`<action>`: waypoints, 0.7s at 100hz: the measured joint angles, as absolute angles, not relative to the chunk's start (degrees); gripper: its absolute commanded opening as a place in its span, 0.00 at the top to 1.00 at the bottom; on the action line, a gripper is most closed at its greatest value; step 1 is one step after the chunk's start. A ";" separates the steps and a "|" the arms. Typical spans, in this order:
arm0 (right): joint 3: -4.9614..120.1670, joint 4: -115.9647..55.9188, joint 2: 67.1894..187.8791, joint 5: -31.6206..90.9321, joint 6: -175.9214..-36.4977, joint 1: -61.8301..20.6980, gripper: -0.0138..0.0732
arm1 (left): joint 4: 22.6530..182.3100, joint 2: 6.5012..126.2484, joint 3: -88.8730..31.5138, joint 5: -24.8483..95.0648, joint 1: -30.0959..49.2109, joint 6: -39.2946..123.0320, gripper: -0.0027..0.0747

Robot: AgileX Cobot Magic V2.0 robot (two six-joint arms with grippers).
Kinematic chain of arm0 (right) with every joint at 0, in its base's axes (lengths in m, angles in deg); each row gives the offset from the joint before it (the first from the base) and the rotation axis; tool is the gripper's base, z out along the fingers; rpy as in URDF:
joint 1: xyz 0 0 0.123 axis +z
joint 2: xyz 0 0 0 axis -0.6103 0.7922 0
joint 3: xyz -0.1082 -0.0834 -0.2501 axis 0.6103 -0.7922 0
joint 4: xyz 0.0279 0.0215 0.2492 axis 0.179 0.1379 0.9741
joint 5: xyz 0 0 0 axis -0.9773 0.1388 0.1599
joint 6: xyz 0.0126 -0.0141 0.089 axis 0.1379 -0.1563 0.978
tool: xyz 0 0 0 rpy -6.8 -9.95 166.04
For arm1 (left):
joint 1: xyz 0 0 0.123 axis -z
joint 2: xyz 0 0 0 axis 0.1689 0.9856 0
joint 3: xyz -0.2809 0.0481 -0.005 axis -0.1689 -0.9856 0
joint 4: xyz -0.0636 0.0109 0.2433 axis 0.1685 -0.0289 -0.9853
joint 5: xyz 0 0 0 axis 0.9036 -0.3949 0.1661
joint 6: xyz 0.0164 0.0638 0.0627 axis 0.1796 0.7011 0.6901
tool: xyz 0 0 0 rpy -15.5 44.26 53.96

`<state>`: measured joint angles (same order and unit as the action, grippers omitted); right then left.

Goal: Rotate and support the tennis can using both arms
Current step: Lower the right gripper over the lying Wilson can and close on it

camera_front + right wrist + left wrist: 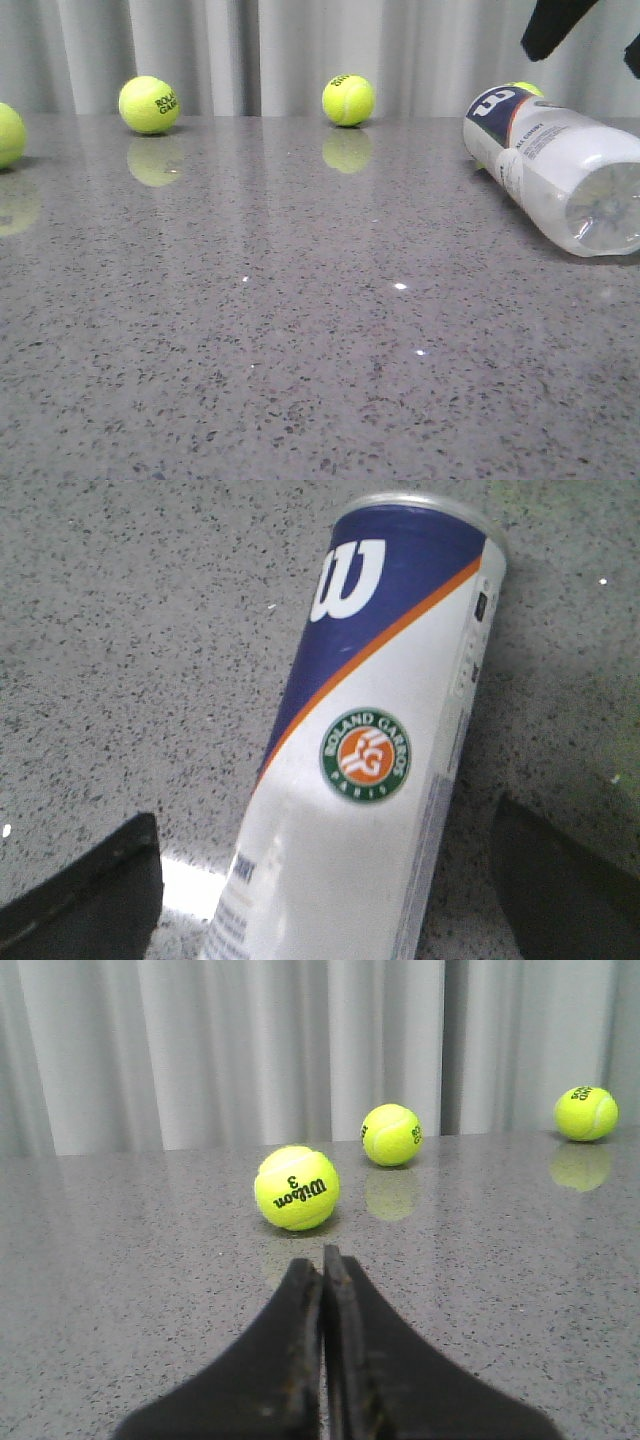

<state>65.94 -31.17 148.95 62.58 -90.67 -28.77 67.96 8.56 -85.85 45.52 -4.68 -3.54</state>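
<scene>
Poised above the tennis can (375, 750) lying on the bench (300, 330), right jaws spread wide, left jaws shut, empty; best lowered squarely astride mid-can.

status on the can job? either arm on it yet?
Nothing done: the white cylindrical tennis can with navy label lies on its side on the grey speckled table. In hand: right pincer open, straddling it, no contact. Left pincer shut, empty. Left: grasp, rotate, support.
</scene>
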 measured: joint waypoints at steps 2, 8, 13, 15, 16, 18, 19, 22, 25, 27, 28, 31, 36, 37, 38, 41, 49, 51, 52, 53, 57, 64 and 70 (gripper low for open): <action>66.39 -31.17 149.98 62.43 -90.77 -28.77 0.09 | 67.96 8.56 -85.85 45.52 -4.68 -3.54 0.99; 67.34 -31.17 152.80 62.07 -90.91 -28.77 0.09 | 67.96 8.56 -85.85 45.52 -4.68 -3.54 0.99; 67.87 -31.17 154.71 61.79 -90.91 -28.77 0.09 | 67.96 8.56 -85.85 45.52 -4.68 -3.54 0.99; 67.85 -31.17 155.45 61.67 -90.91 -28.77 0.09 | 67.96 8.56 -85.85 45.52 -4.68 -3.54 0.99; 67.89 -31.17 155.70 61.69 -90.91 -28.77 0.09 | 67.96 8.56 -85.85 45.52 -4.68 -3.54 0.99; 67.99 -31.17 156.40 61.69 -90.91 -28.77 0.09 | 67.96 8.56 -85.85 45.52 -4.68 -3.54 0.99; 67.99 -31.17 156.62 61.69 -90.91 -28.77 0.09 | 67.96 8.56 -85.85 45.52 -4.68 -3.54 0.99; 68.03 -31.17 157.68 61.69 -90.91 -28.77 0.09 | 67.96 8.56 -85.85 45.52 -4.68 -3.54 0.99; 68.03 -31.17 158.43 61.69 -90.91 -28.77 0.09 | 67.96 8.56 -85.85 45.52 -4.68 -3.54 0.99; 68.03 -31.17 158.93 61.69 -90.91 -28.77 0.09 | 67.96 8.56 -85.85 45.52 -4.68 -3.54 0.99; 68.14 -31.17 159.08 61.69 -90.91 -28.77 0.09 | 67.96 8.56 -85.85 45.52 -4.68 -3.54 0.99; 68.13 -31.07 159.79 61.69 -91.05 -28.77 0.09 | 67.96 8.56 -85.85 45.52 -4.68 -3.54 0.99; 68.13 -31.08 160.48 61.69 -91.05 -28.68 0.10 | 67.96 8.56 -85.85 45.52 -4.68 -3.54 0.99; 68.13 -31.08 160.49 61.69 -91.05 -28.68 0.10 | 67.96 8.56 -85.85 45.52 -4.68 -3.54 0.99; 68.13 -31.08 160.62 61.69 -91.05 -28.68 0.10 | 67.96 8.56 -85.85 45.52 -4.68 -3.54 0.99; 68.13 -31.08 160.89 61.69 -91.05 -28.68 0.12 | 67.96 8.56 -85.85 45.52 -4.68 -3.54 0.99; 68.13 -31.08 161.04 61.69 -91.05 -28.64 0.22 | 67.96 8.56 -85.85 45.52 -4.68 -3.54 0.99; 68.13 -31.08 161.04 61.69 -91.05 -28.64 0.26 | 67.96 8.56 -85.85 45.52 -4.68 -3.54 0.99; 68.13 -31.08 161.04 61.69 -91.05 -28.64 0.28 | 67.96 8.56 -85.85 45.52 -4.68 -3.54 0.99; 68.13 -31.08 161.04 61.69 -91.05 -28.64 0.31 | 67.96 8.56 -85.85 45.52 -4.68 -3.54 0.99; 68.13 -31.08 161.04 61.81 -91.16 -28.55 0.39 | 67.96 8.56 -85.85 45.52 -4.68 -3.54 0.99; 68.25 -30.94 161.04 62.17 -91.16 -28.55 0.55 | 67.96 8.56 -85.85 45.52 -4.68 -3.54 0.99; 68.50 -30.94 161.04 62.82 -91.16 -28.55 0.66 | 67.96 8.56 -85.85 45.52 -4.68 -3.54 0.99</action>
